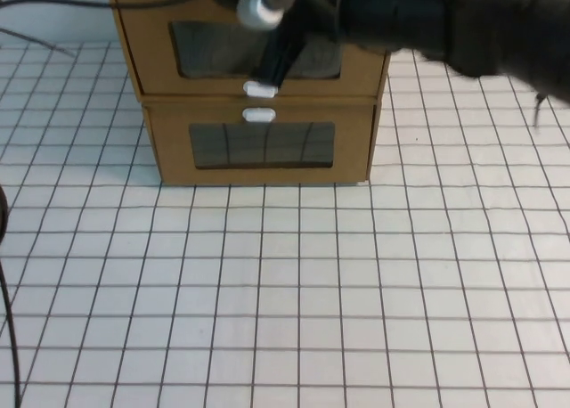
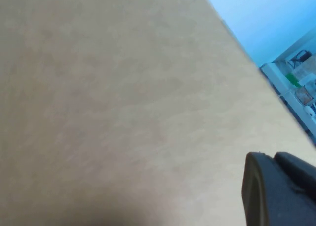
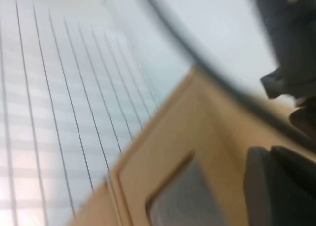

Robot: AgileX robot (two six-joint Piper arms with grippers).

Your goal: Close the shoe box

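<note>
2 cardboard drawers stacked at the table's point(image 1: 356, 292) far edge. The shoe box point(image 1: 254, 47) is the upper 1, white tab point(image 1: 259, 90) below its window. The lower drawer point(image 1: 263, 141) has its tab above its window.

Right gripper point(image 1: 272, 65) reaches across the upper front panel, just above the tab — finger state: cannot tell. Left gripper point(image 2: 276, 191) sits close against plain cardboard; cannot tell either.

Step judged: drawers already shut, arms moving away. Next move takes the arms clear of the drawers.
</note>
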